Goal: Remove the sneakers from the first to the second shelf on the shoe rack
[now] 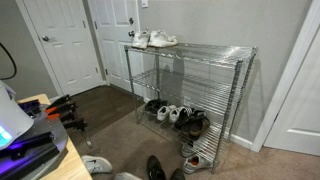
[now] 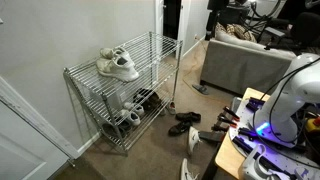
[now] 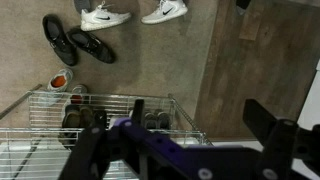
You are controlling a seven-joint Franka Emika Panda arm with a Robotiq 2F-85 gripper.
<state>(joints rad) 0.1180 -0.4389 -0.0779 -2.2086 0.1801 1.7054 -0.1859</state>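
Hand (image 3: 172,128) wide apart | white sneakers (image 1: 155,40): 2 (top shelf) | shoe rack (image 1: 215,52): 1

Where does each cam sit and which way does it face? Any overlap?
In an exterior view: by the robot's table, facing the shoe rack head-on against the wall, doors to its left. The robot arm shows at lower left.
In an exterior view: off the rack's end, looking along it toward the couch. The arm shows at right.
Wrist view: looks down past the rack top at black shoes on the carpet. The gripper jaws are spread.
Shared: both exterior views show the white sneakers on the top shelf.
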